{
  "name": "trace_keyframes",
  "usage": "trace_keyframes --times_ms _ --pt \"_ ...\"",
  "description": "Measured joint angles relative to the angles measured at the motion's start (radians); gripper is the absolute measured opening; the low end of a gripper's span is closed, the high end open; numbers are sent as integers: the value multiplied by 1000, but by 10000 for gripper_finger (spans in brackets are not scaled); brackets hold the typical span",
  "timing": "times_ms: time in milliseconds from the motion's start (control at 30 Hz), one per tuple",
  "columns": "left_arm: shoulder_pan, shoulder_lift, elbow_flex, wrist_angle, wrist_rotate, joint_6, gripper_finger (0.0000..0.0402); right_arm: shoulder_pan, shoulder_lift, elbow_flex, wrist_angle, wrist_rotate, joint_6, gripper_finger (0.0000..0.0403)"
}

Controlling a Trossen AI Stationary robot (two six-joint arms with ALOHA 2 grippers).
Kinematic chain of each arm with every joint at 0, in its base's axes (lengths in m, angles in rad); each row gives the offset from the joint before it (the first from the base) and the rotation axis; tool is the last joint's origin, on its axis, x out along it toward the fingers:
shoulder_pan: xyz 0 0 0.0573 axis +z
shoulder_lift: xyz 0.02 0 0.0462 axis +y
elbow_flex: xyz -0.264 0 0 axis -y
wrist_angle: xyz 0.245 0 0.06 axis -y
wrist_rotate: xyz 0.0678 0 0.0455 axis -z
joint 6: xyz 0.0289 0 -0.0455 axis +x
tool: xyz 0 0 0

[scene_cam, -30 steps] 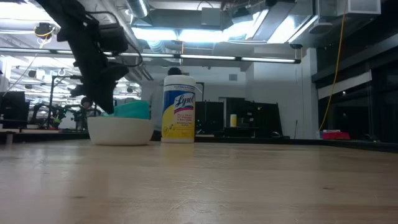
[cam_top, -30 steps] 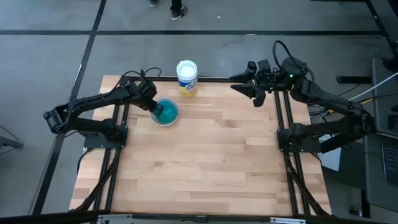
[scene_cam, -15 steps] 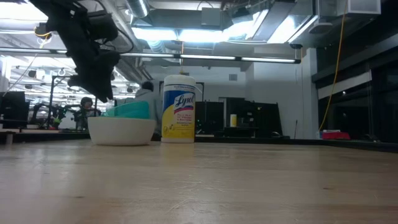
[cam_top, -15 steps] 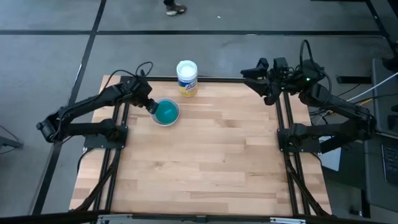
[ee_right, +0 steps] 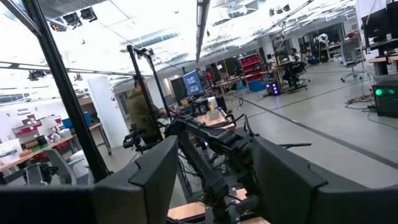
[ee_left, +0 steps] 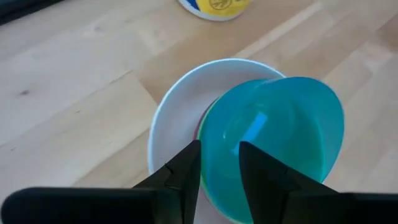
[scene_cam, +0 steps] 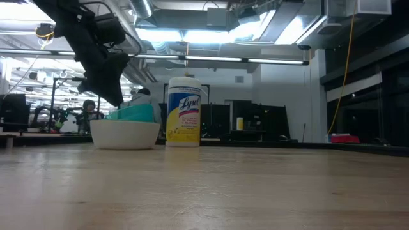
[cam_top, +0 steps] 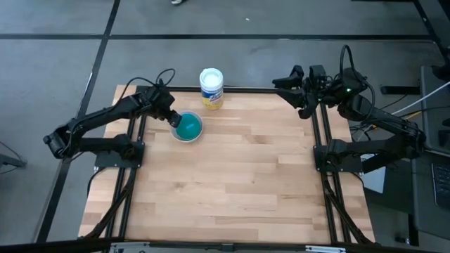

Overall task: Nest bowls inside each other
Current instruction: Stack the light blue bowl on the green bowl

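Observation:
The white bowl stands on the wooden table at the far left. The teal bowl lies tilted inside it, leaning toward the container, with a red rim just showing under it. In the low view the teal bowl sticks up above the white bowl's rim. My left gripper hovers open just above the teal bowl's near rim, fingers slanting down, touching nothing; it also shows in the high view. My right gripper hangs open, raised over the far right edge.
A tall white container with a blue and yellow label stands upright just beyond the bowls, close to the far edge. The wooden table top stretches bare toward the near edge. People and equipment show in the room behind.
My left gripper has drawn back and up off the teal bowl, toward the table's far left corner; the teal bowl stays tilted in the white bowl. My right gripper has pulled back toward the table's right edge and risen, tipping upward.

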Motion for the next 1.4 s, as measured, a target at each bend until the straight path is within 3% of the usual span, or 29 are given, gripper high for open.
trace_keyframes --times_ms 367,433,533,633,867,1133,1400 --pt "-29 117 0 79 11 -39 99 0 1 0 -3 11 -11 222" --pt "-30 144 0 80 7 -45 80 0 1 0 -3 11 -14 218" --pt "-30 173 0 88 30 -36 20 0 1 0 -3 11 -15 210" --pt "-33 168 1 84 27 -44 5 0 1 0 -4 11 -17 202" --pt "-55 127 57 -146 -5 20 4 0 1 0 -14 11 -15 194" --pt "-47 123 70 -104 -43 -2 13 0 3 0 -13 22 -18 203" --pt "-48 124 70 -189 -29 13 47 0 3 0 -14 22 -14 201"
